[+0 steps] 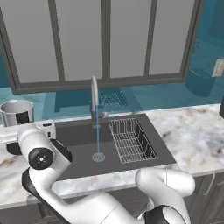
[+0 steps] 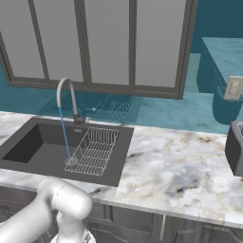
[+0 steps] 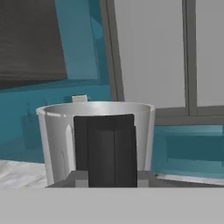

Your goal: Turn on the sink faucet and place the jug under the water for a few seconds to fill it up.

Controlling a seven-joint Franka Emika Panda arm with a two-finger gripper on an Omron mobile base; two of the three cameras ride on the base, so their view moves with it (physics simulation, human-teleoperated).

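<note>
The sink faucet (image 1: 94, 98) (image 2: 66, 95) stands behind the dark sink (image 1: 78, 153) (image 2: 33, 147). From its spout the water (image 1: 97, 140) (image 2: 65, 137) runs in a thin blue stream down to the drain. Left of the sink, the jug (image 1: 16, 113) (image 3: 57, 135) stands on the counter, a pale cylinder with a black block on its near side. In the hand view my gripper (image 3: 112, 179) is open and right up against the jug, and the black block sits between its fingertips. My arm reaches left across the sink's corner and hides the jug's base.
A wire rack (image 1: 131, 140) (image 2: 95, 149) fills the right part of the basin. Marble counter (image 2: 180, 166) stretches to the right, ending at a dark appliance (image 2: 235, 147). A large window runs along the back wall, with a wall outlet (image 2: 233, 88) to its right.
</note>
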